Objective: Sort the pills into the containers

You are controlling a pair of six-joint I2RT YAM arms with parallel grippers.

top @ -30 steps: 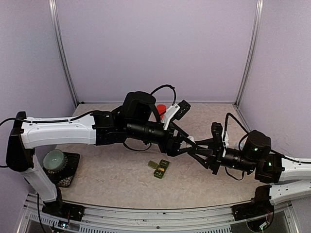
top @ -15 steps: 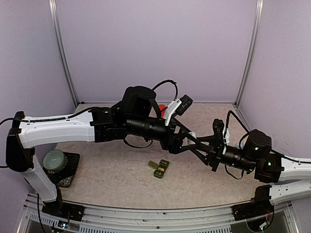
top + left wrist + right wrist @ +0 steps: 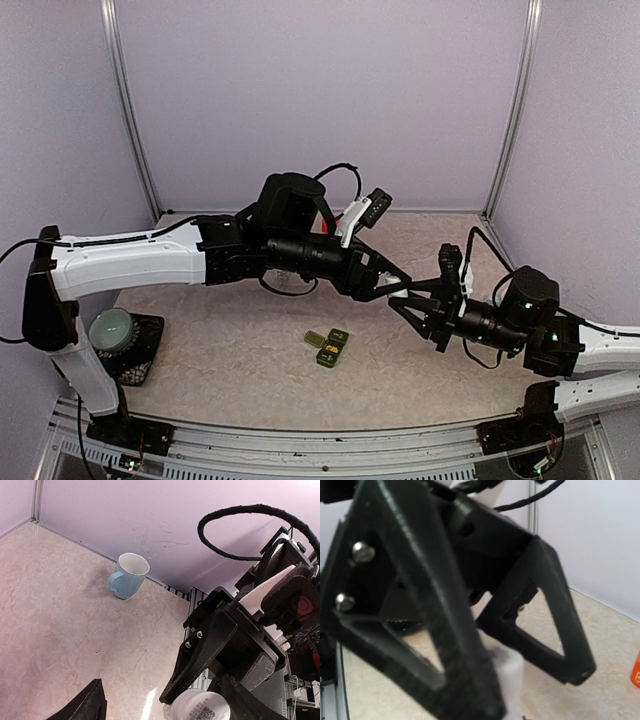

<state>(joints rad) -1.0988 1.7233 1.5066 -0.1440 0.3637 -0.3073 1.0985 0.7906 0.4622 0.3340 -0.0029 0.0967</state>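
Lifted and shifted slightly rightward since a second ago, the left fingers (image 3: 87, 702) stand wide apart on either side of a small white bottle (image 3: 200, 709), which the right fingers (image 3: 210, 645) clamp in mid-air. The dark green containers (image 3: 328, 346) lie on the desk (image 3: 230, 340), yellowish insides showing, below and left of both sets of fingers, touched by neither.

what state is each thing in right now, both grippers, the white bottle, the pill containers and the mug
left gripper: open, fingers wide on either side of the white bottle
right gripper: shut, seemingly on the white bottle
white bottle: up in the air between the two grippers
containers: lying on the table, apart from both grippers; lids too small to judge
blue mug: upright on the table
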